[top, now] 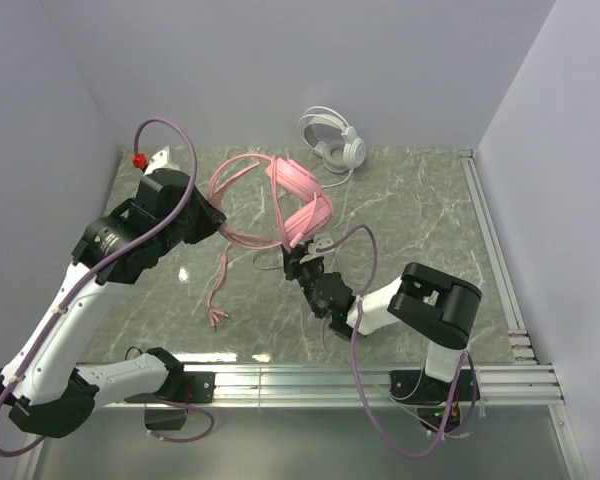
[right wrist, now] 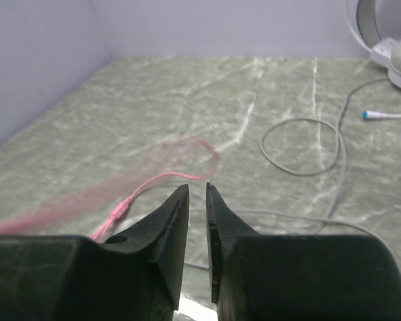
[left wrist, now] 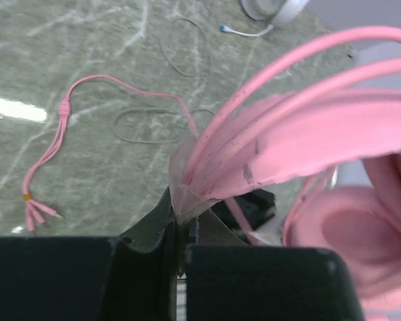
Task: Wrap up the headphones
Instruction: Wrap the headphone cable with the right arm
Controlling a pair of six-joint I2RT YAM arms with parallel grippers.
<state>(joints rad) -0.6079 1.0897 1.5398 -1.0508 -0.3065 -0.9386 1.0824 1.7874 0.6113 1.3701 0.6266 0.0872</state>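
The pink headphones (top: 302, 200) are held above the counter (top: 420, 215). The left claw (left wrist: 180, 215) is pressed together, pinching their pink headband (left wrist: 210, 144). The right claw (right wrist: 198, 194), near the earcups, stands slightly parted, gripping nothing. The white headphones (top: 335, 140) rest by the back wall.
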